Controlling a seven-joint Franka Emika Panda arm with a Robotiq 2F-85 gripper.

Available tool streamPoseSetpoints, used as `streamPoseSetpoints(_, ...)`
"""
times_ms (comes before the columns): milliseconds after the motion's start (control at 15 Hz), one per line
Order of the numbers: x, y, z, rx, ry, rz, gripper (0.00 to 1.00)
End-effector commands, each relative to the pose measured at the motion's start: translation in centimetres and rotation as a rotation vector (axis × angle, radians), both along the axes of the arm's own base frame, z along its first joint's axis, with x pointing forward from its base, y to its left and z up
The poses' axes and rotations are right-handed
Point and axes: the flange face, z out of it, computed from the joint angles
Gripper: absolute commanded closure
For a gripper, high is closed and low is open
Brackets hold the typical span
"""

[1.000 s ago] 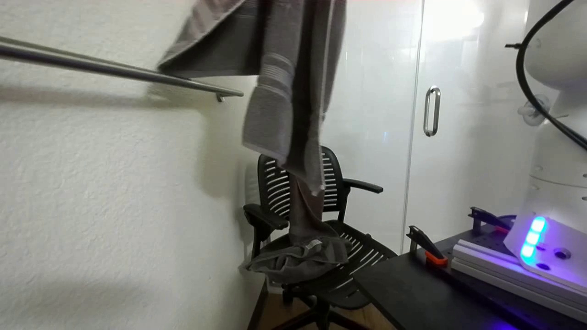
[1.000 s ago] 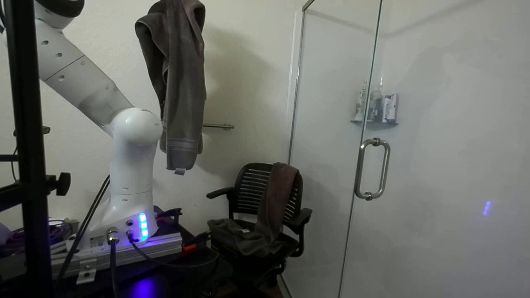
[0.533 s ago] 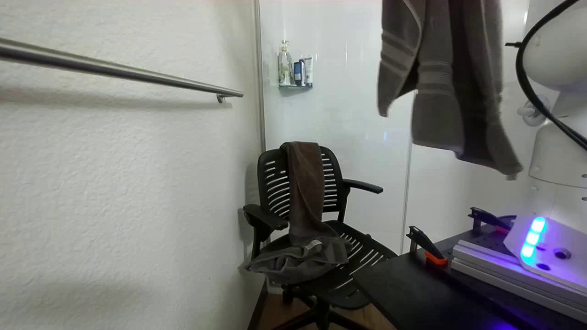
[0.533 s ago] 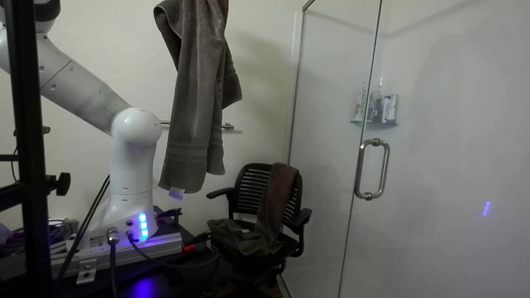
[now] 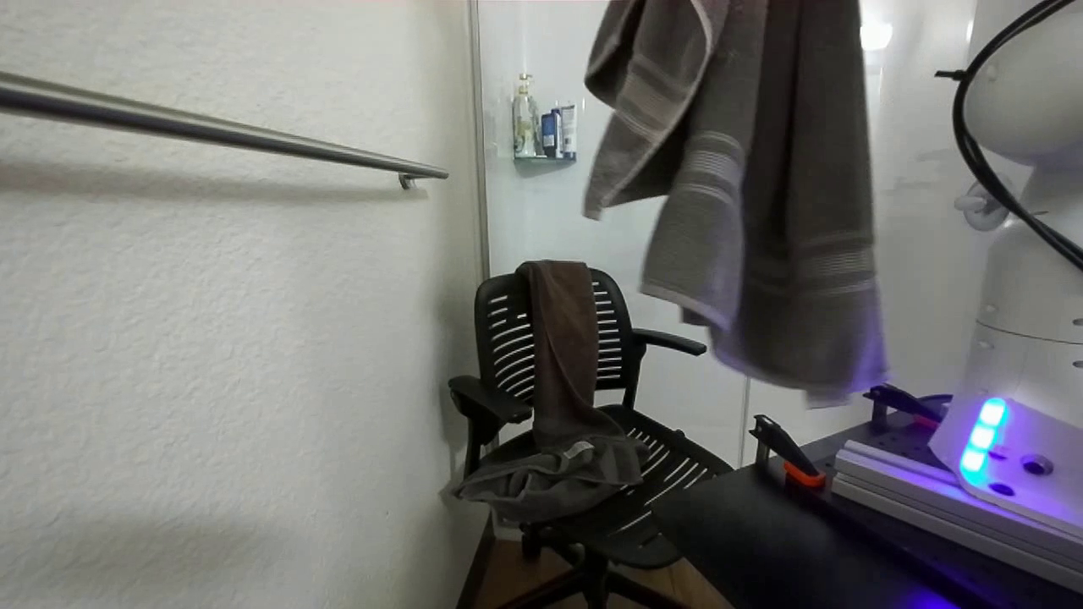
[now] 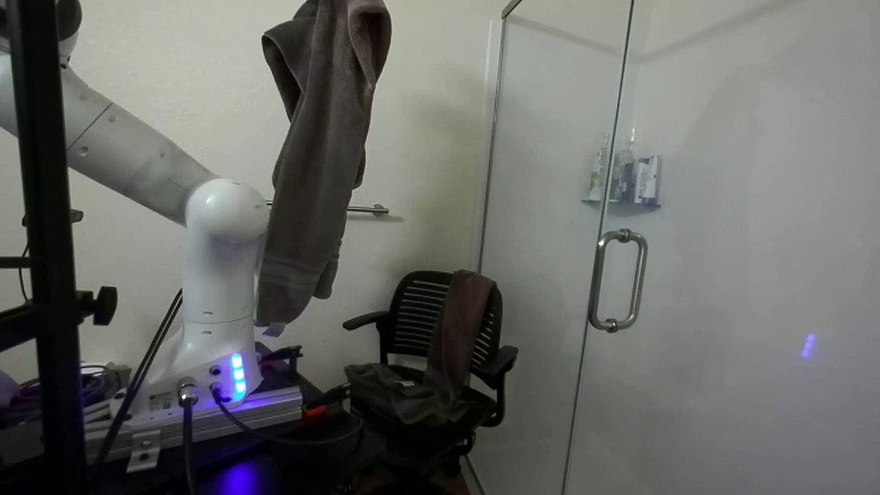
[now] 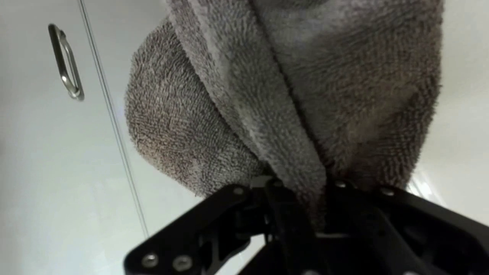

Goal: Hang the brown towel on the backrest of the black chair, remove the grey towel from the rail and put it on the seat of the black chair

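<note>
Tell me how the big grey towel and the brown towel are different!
The grey towel hangs in the air from the gripper; the brown towel is draped over the chair backrest. The grey towel looks bulky, with thick folds; the brown towel looks like a narrow strip. The grey towel is greyer; the brown towel is darker and browner. Both are limp cloth.

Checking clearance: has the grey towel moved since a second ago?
Yes: in an exterior view, the grey towel has shifted rightward, away from the rail.

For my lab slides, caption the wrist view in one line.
The gripper pinches a fold of the grey towel, with a metal door handle visible at upper left.
</note>
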Motion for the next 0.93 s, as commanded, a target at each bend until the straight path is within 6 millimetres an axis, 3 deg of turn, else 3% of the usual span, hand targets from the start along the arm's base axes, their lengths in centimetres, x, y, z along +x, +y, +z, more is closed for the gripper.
streamPoseSetpoints(0, 3.8, -9.2, -2.2, 0.21, 0.041, -0.049, 0.96)
streamPoseSetpoints(133, 7.4, -13.2, -4.6, 0.334, 0.125, -0.075, 0.96)
streamPoseSetpoints(267, 11.2, -13.8, -7.4, 0.444, 0.238, -0.041, 0.96)
streamPoseSetpoints(400, 14.8, -12.6, -10.4, 0.519, 0.355, 0.021, 0.96)
streamPoseSetpoints(600, 19.4, -8.6, -13.7, 0.521, 0.498, 0.073, 0.96)
streamPoseSetpoints(733, 22.2, -7.3, -14.8, 0.465, 0.528, 0.029, 0.96)
streamPoseSetpoints(867, 24.3, -5.6, -14.6, 0.408, 0.515, 0.016, 0.96)
